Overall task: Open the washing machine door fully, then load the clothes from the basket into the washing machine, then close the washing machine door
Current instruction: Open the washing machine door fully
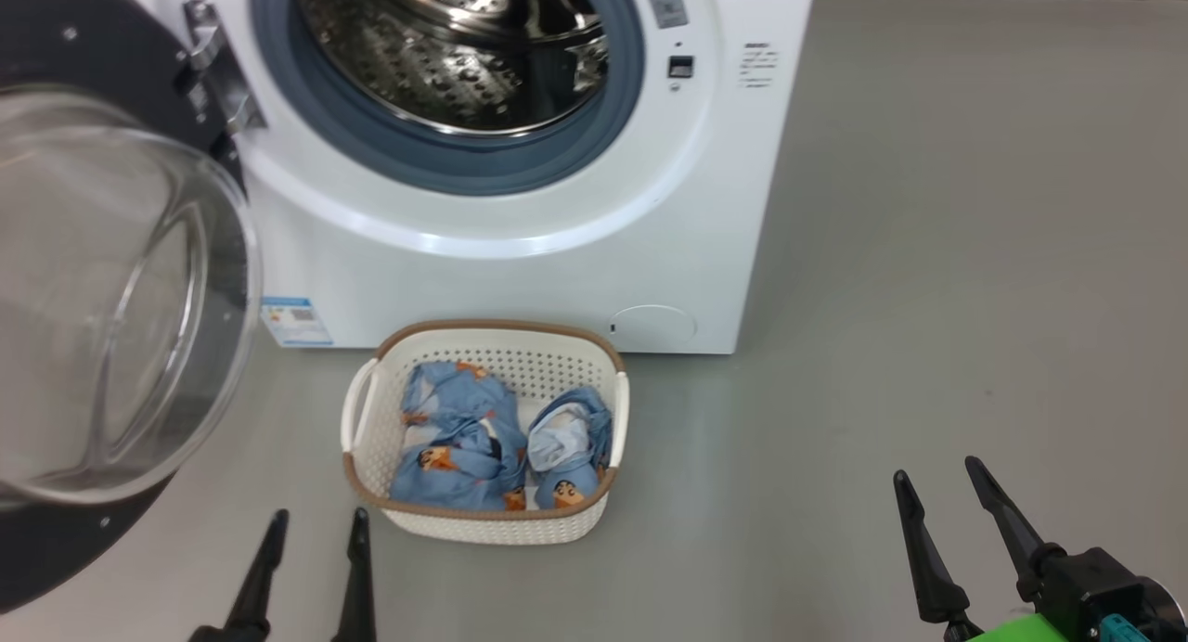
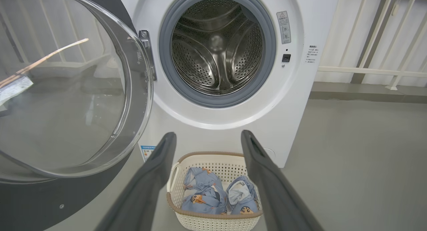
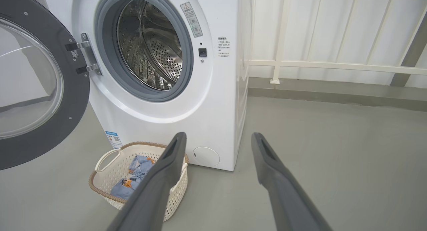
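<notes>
1. One washing machine (image 1: 557, 252) is recorded, standing on the grey floor (image 1: 928, 252). One steel drum (image 1: 445, 57) is seen inside one grey gasket (image 1: 557, 160).
2. One washing machine door (image 1: 111, 299) is found swung wide open to the robot's left, hung on one hinge (image 1: 213, 67).
3. One basket (image 1: 501, 328) is set on the floor just before the washer's front, below the drum opening. Two white handles are counted on it.
4. Two clothes (image 1: 459, 447) are counted inside the basket, bundled side by side, light blue with orange and brown figures.
5. The left gripper (image 1: 319, 517) is noted near the basket's front left corner, apart from it. Its two fingers are spread and nothing is gripped.
6. The right gripper (image 1: 937, 470) is noted over bare floor, well to the basket's right. Its two fingers are parted and nothing is gripped.
</notes>
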Available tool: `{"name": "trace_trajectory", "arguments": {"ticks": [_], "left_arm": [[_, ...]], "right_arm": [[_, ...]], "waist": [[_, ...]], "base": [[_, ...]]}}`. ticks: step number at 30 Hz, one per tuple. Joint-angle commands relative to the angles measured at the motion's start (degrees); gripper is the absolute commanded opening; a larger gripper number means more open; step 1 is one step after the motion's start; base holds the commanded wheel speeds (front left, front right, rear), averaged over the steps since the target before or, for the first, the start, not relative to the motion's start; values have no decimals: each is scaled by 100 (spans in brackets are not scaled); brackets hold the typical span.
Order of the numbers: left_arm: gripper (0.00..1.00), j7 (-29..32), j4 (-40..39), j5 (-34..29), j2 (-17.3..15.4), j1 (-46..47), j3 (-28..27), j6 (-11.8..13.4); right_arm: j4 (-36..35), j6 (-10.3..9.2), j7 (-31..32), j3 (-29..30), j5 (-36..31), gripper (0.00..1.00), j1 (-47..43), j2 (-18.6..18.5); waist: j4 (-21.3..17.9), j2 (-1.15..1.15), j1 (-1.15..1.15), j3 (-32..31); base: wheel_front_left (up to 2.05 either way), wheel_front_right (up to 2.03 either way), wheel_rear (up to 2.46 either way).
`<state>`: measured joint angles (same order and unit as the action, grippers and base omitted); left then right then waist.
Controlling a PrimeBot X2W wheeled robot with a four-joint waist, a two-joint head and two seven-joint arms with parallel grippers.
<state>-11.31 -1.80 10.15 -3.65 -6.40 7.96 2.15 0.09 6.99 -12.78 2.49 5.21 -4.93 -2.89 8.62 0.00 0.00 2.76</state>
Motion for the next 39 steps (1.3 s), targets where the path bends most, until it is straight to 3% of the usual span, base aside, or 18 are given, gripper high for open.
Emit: {"name": "trace_trajectory", "arguments": {"ticks": [1,14,39], "left_arm": [[100,19,-84,-38,-67,52,-122,-59],[100,117,83,-19,-116,35,-41,20],[100,55,238,22,-226,156,4,120]], "right_arm": [[-161,50,-43,-154,-60,100,25,-16],[-399,50,66,-141,-100,100,-205,-1],[-410,50,85,-108,11,100,-218,1]], "waist": [[-207,0,0,-132],[-654,0,0,-305],[-510,0,0,-286]], "base": [[0,0,0],[0,0,0],[0,0,0]]}}
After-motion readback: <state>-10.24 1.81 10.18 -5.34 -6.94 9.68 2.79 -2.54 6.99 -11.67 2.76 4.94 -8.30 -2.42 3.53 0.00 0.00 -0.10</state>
